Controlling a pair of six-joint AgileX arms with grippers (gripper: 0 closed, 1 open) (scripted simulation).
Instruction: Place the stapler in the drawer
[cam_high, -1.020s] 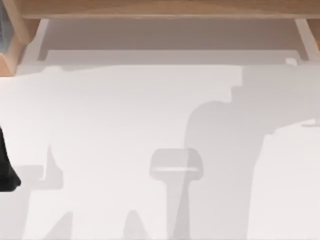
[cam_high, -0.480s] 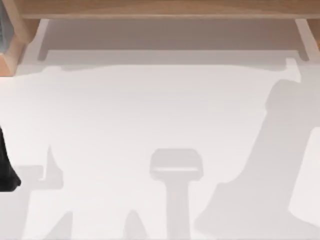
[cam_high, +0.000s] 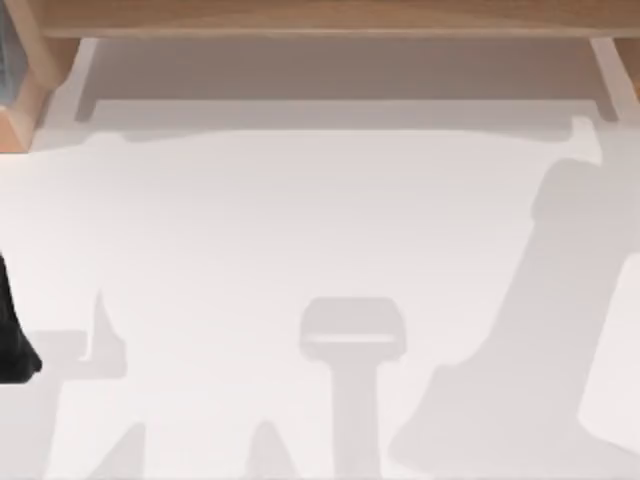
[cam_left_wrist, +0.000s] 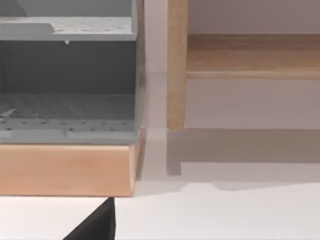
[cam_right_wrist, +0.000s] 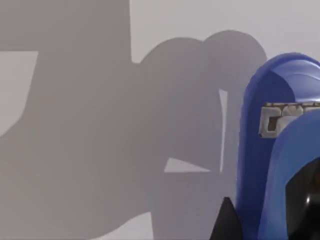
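Observation:
The bright-blue stapler looms close at the edge of the right wrist view, held above the white tabletop in my right gripper with a metal slot in its face. One dark fingertip of my right gripper pokes in just beside it. The drawer is a grey perforated tray with a pale wooden front, seen in the left wrist view and at the top view's far left corner. My left arm is parked at the table's left edge.
A wooden shelf frame runs along the back of the table, with a wooden post beside the drawer. Arm shadows fall over the white tabletop, the largest at the right.
The right arm's large shadow slid from centre-right to the table's right side between one second and half a second ago. Since then nothing has shifted, and the left arm stayed still.

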